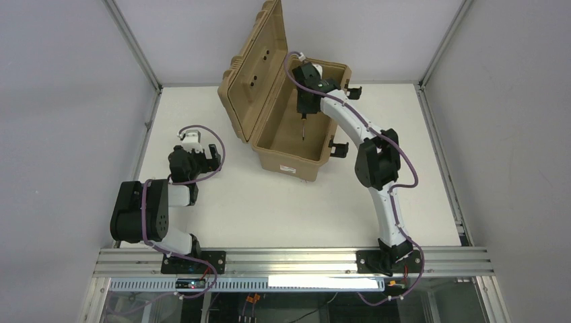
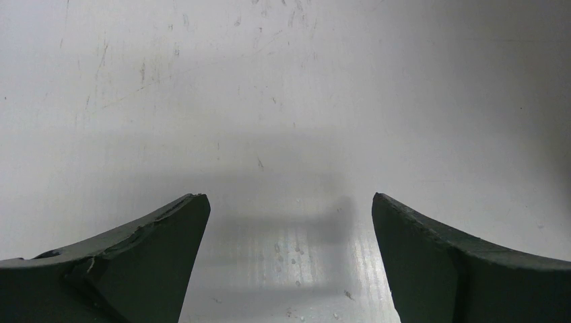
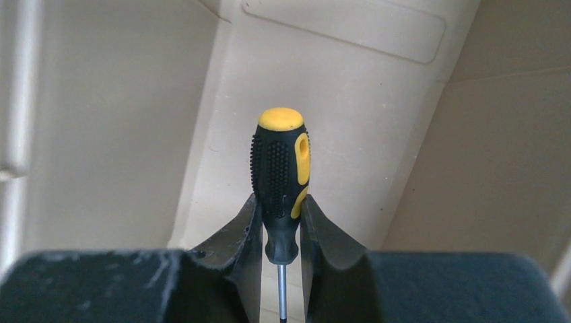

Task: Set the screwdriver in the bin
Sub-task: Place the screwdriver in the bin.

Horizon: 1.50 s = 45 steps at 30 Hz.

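Note:
The tan bin point(image 1: 289, 158) stands open at the table's back middle, its ribbed lid raised to the left. My right gripper point(image 1: 304, 113) hangs over the bin's open inside, shut on the screwdriver point(image 1: 304, 128), whose thin shaft points out from the jaws. In the right wrist view the black and yellow handle point(image 3: 280, 168) sits pinched between my fingers point(image 3: 242, 235), with the bin's tan inner walls point(image 3: 350, 87) behind it. My left gripper point(image 1: 195, 142) is open and empty over the bare table at the left, its fingers point(image 2: 148, 256) wide apart.
The bin's black latches point(image 1: 339, 149) stick out on its right side, next to my right arm's forearm. The white table point(image 1: 269, 208) is bounded by metal frame posts at the back corners and a rail along the near edge.

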Each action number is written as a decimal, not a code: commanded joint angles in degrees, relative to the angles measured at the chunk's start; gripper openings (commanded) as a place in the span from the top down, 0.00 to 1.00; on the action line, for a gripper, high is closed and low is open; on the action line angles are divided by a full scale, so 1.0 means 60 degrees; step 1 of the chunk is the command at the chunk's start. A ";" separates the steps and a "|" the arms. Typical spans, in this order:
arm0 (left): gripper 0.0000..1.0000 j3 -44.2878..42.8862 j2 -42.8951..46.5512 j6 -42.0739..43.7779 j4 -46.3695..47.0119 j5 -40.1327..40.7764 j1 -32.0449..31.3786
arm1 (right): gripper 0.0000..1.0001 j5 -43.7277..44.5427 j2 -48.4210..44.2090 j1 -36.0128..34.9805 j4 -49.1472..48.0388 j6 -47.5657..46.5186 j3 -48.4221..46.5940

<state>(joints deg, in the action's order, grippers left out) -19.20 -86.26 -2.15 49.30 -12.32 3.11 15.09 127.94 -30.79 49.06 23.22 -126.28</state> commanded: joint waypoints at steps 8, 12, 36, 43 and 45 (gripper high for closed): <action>0.01 0.0022 -0.0007 -0.0066 0.0412 -0.0144 0.0062 | 0.87 0.0489 0.0625 -0.0145 -0.1422 -0.0110 0.1044; 0.01 0.0022 0.0002 -0.0066 0.0412 -0.0145 0.0063 | 0.75 0.0309 0.0842 -0.0153 -0.1477 -0.0073 0.1163; 0.01 0.0022 0.0004 -0.0066 0.0412 -0.0145 0.0067 | 0.01 0.0624 0.0130 -0.0230 -0.1343 -0.0158 0.1095; 0.01 0.0014 -0.0004 -0.0066 0.0412 -0.0145 0.0057 | 0.01 0.0674 -0.0299 -0.0234 -0.0882 -0.0243 0.0557; 0.01 0.0021 0.0013 -0.0066 0.0412 -0.0146 0.0063 | 0.01 0.0716 -0.0451 -0.0245 -0.0767 -0.0271 0.0406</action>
<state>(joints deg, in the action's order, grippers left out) -19.20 -86.26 -2.15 49.30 -12.32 3.11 17.76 132.31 -31.83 43.94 22.35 -119.52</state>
